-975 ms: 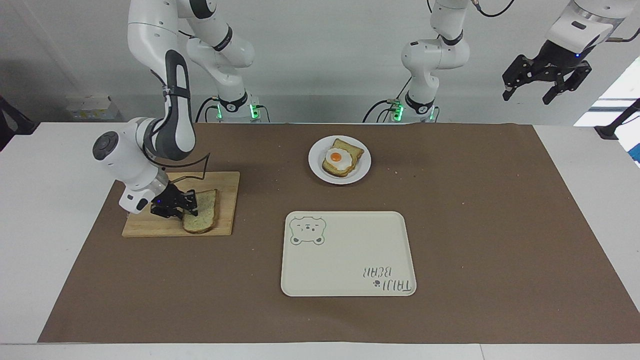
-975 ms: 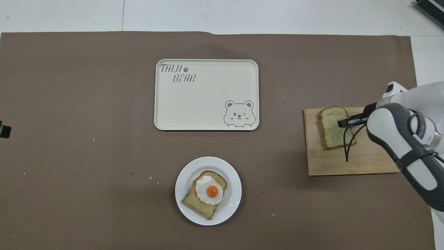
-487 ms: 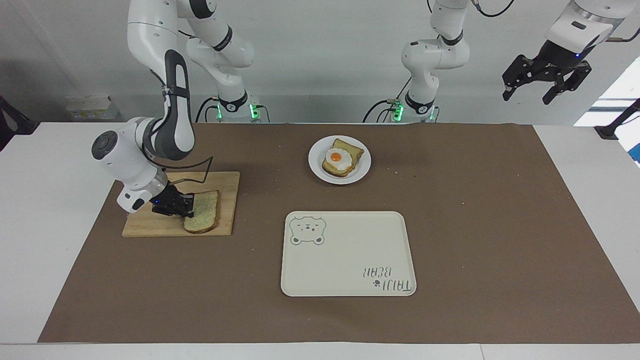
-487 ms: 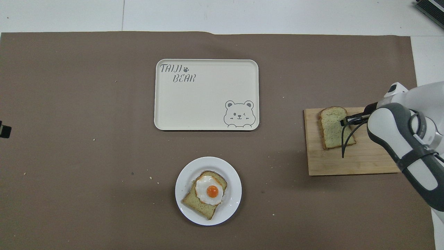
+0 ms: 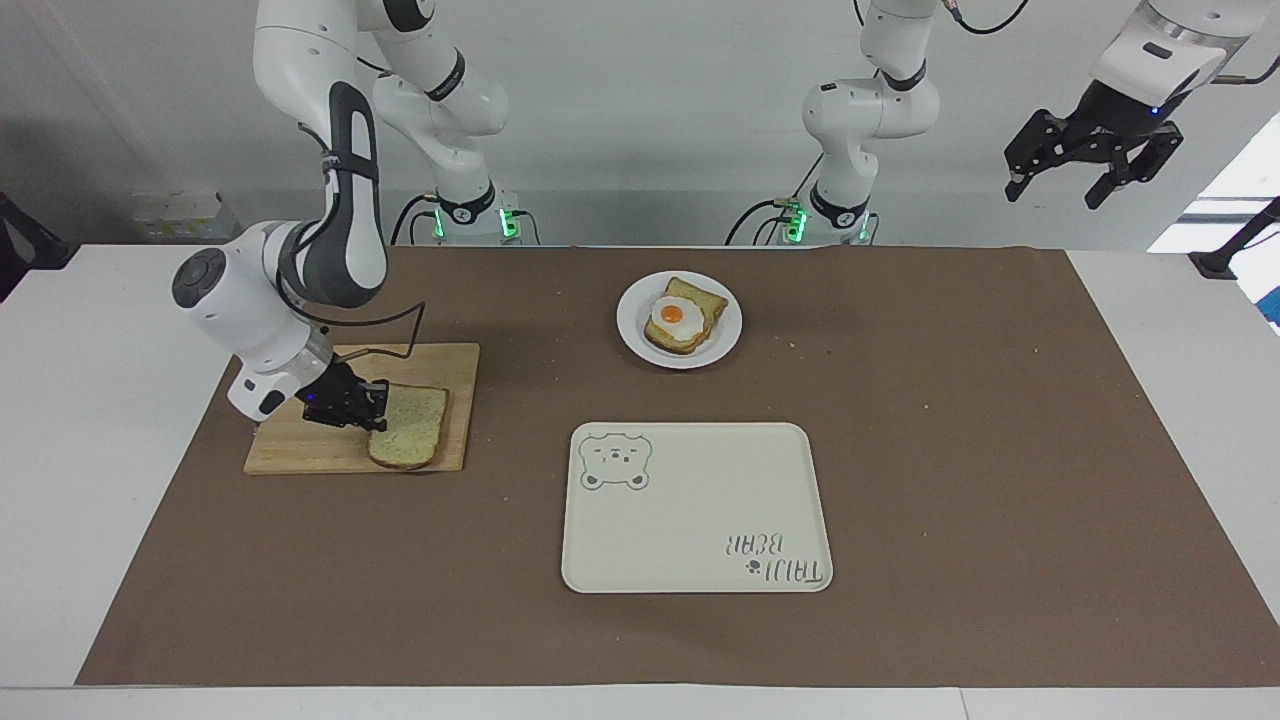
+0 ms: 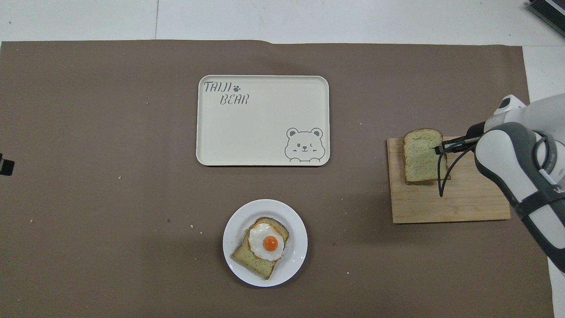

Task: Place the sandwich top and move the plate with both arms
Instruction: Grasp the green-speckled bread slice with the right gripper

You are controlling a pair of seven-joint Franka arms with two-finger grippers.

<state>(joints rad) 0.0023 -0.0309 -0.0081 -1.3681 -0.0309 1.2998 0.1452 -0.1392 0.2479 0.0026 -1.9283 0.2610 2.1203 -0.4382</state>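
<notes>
Right gripper: clamped on one edge of the bread slice, just above the wooden board at the right arm's end of the table.
Bread slice: pale, brown-crusted, lifted slightly off the board, its rounded end pointing away from the robots.
Left gripper: waits high in the air past the left arm's end of the table, fingers spread wide, holding nothing.
Plate: white, near the robots at mid-table, carrying a toasted slice topped with a fried egg.
Tray: cream, bear drawing, lying farther from the robots than the plate.
Surface: brown paper sheet covering the table.
</notes>
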